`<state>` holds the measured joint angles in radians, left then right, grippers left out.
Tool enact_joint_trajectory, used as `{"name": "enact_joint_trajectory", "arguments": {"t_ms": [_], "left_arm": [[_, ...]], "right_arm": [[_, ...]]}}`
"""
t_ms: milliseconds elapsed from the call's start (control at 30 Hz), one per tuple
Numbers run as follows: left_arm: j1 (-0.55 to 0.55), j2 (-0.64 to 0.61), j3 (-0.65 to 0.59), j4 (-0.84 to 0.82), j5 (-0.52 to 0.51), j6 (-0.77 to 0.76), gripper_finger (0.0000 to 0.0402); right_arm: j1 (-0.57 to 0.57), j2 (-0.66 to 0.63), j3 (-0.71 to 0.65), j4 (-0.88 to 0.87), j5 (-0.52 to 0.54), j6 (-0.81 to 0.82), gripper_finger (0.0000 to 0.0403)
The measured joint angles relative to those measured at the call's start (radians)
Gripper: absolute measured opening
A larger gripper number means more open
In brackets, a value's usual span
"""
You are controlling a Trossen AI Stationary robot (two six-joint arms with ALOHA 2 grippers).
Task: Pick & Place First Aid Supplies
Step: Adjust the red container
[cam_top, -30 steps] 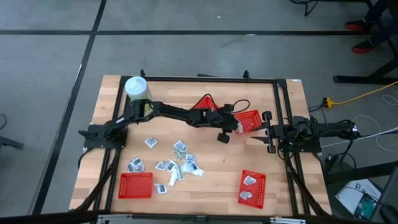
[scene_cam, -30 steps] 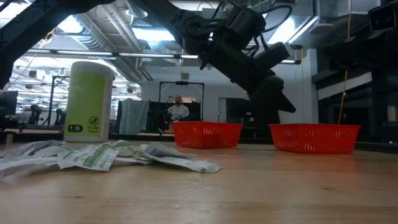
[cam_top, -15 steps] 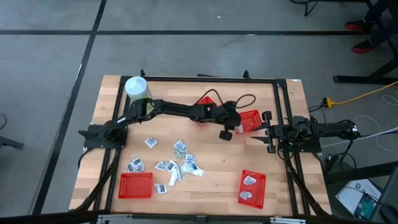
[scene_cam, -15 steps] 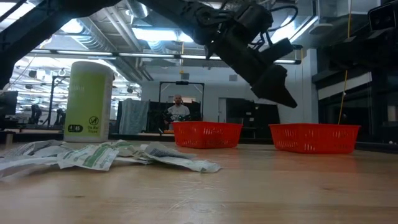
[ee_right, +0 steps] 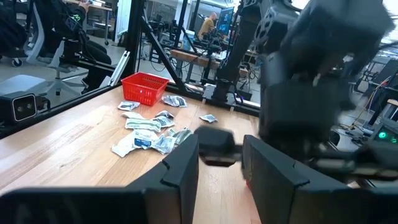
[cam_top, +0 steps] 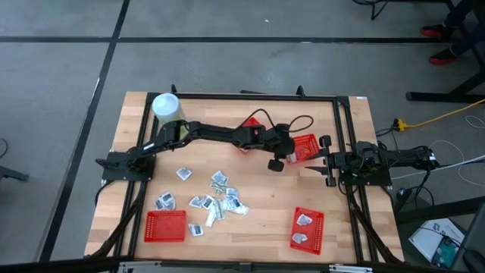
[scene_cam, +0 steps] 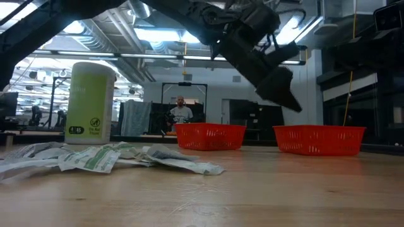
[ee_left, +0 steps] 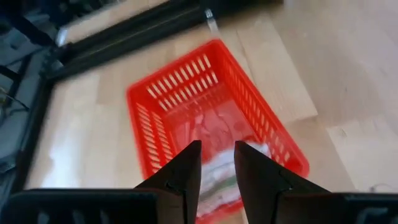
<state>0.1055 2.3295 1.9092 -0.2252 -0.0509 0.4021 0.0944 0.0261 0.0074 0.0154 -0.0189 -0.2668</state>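
- Around the green canister you have four red baskets; about a dozen packets lie loose nearby
- Left gripper hangs above a far basket holding a packet, fingers narrowly apart; right gripper waits, parted

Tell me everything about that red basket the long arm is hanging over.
The red basket is a rectangular tray of slotted plastic mesh, sitting flat on the wooden table near its back right. A pale packet with green marks lies inside. The left gripper hovers above it, empty, fingers slightly apart, touching nothing.
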Motion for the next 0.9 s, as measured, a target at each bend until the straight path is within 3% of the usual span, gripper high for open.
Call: {"name": "enact_joint_trajectory", "arguments": {"t_ms": [567, 900], "left_arm": [[0.005, 0.052, -0.002, -0.059, -0.032, -0.023, 0.009], [-0.006, 0.05, -0.002, -0.227, -0.035, -0.022, 0.0087]], "right_arm": [[0.0, 0.0, 0.0, 0.0, 0.0, 0.0, 0.0126], [0.0, 0.0, 0.0, 0.0, 0.0, 0.0, 0.0126]]}}
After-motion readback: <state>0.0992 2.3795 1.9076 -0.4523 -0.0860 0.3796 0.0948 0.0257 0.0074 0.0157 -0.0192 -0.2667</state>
